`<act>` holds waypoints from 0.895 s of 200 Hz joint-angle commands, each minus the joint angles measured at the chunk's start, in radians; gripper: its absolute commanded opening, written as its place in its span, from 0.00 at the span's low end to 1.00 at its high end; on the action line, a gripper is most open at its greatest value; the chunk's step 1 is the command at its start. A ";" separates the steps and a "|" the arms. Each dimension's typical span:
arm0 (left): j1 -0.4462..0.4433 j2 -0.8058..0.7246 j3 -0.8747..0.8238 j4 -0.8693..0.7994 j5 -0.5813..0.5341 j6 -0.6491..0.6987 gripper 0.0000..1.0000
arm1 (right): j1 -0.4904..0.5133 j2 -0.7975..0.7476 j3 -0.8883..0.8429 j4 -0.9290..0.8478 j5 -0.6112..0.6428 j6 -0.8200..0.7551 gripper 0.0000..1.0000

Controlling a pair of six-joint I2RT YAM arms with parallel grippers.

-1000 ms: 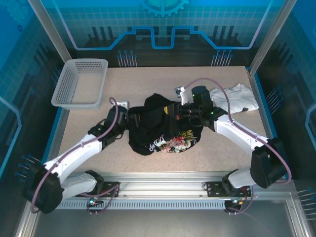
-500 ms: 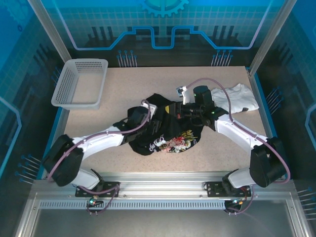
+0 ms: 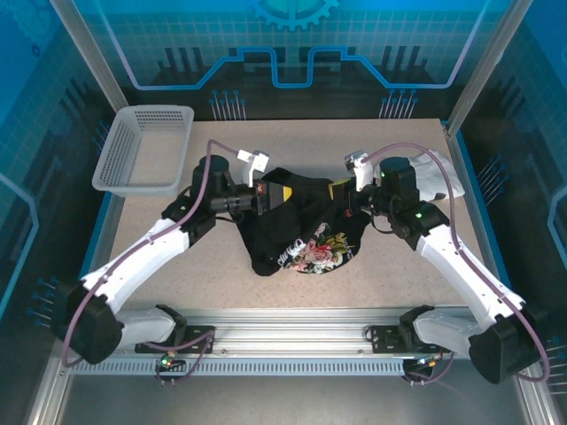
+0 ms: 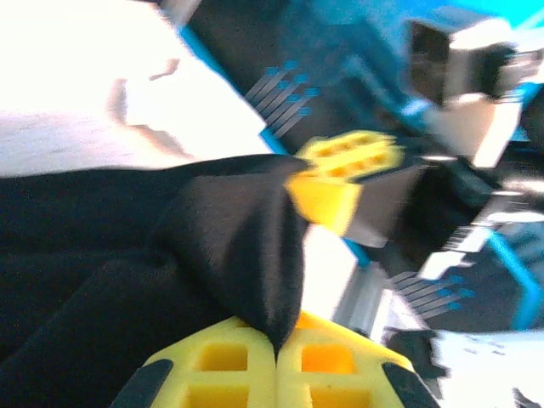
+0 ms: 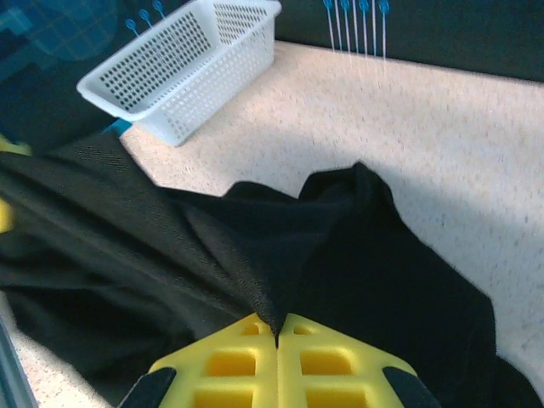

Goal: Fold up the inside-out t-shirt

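Since earlier frame, left hand [image 3: 282,193] rises and moves in toward shirt's middle and right hand [image 3: 342,189] shifts right. Both hands clenched on pinches of black fabric, likely to stretch it flat. Inside-out t-shirt [image 3: 297,226] bunched mid-surface [image 3: 266,146], floral print [image 3: 321,252] at near edge.

Cannot resolve the smeared backdrop [image 4: 255,51] behind the inside-out t-shirt [image 4: 221,246]; see just part of the white garment [image 3: 447,181] past the right arm [image 3: 443,248].

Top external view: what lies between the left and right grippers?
Black cloth of the inside-out t-shirt spans that gap in the top external view; the left gripper and right gripper are each shut on it.
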 commanded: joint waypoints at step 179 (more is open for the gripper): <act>0.018 -0.028 0.059 -0.113 0.097 -0.023 0.00 | 0.309 0.103 -0.023 0.089 0.339 -0.049 0.58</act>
